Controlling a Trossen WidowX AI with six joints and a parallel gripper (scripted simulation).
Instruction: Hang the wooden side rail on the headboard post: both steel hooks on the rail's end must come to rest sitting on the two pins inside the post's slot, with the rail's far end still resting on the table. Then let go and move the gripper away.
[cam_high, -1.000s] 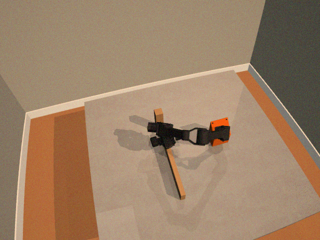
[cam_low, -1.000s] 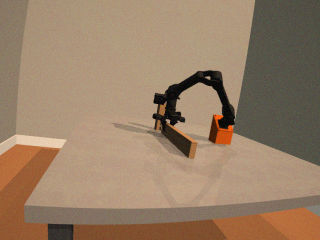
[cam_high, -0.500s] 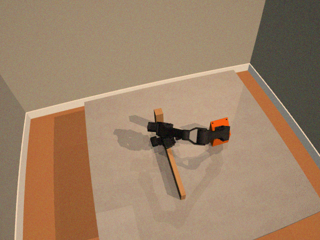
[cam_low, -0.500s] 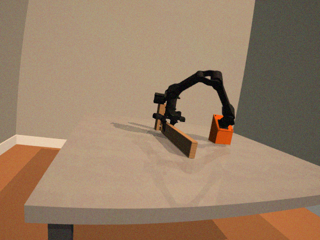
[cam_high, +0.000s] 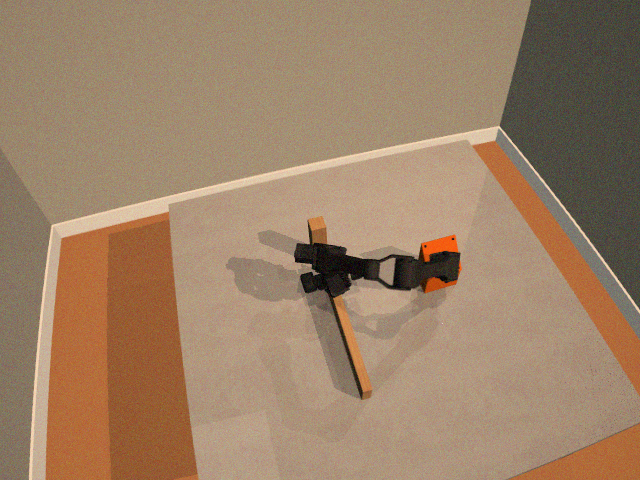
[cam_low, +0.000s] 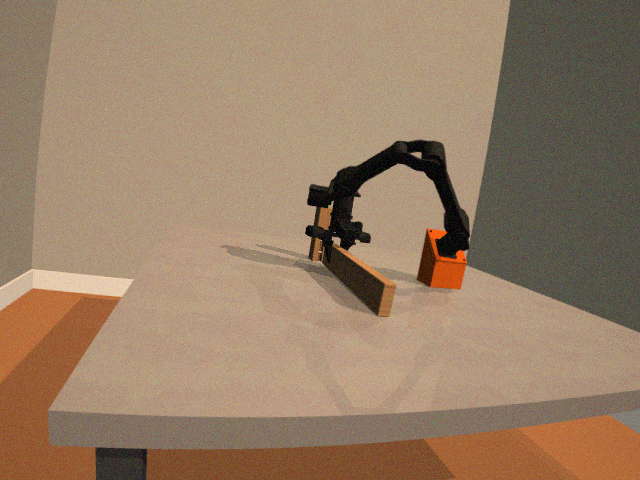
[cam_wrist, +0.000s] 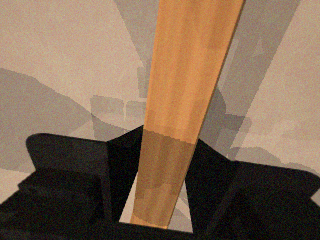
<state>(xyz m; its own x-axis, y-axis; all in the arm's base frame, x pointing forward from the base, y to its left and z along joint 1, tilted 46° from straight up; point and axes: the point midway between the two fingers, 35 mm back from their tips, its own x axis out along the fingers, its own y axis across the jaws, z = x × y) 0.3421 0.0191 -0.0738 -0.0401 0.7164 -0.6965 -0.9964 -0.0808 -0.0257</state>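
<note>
Gripping the wooden side rail (cam_high: 350, 338) at its raised end, the gripper (cam_high: 324, 268) sits closed on the board beside the headboard post (cam_high: 317, 229)

Top view: the rail runs away from the tool toward the near side of the table (cam_high: 516, 310), its far end low; the post stands just behind the tool, the orange base (cam_high: 438, 248) well off to its side. Exterior view: the gripper (cam_low: 330, 242) clamps the rail (cam_low: 361, 281) against the post (cam_low: 321, 227), far end resting on the table; hooks and pins are hidden. Wrist view: the rail (cam_wrist: 187, 75) stretches out from between the dark fingers
</note>
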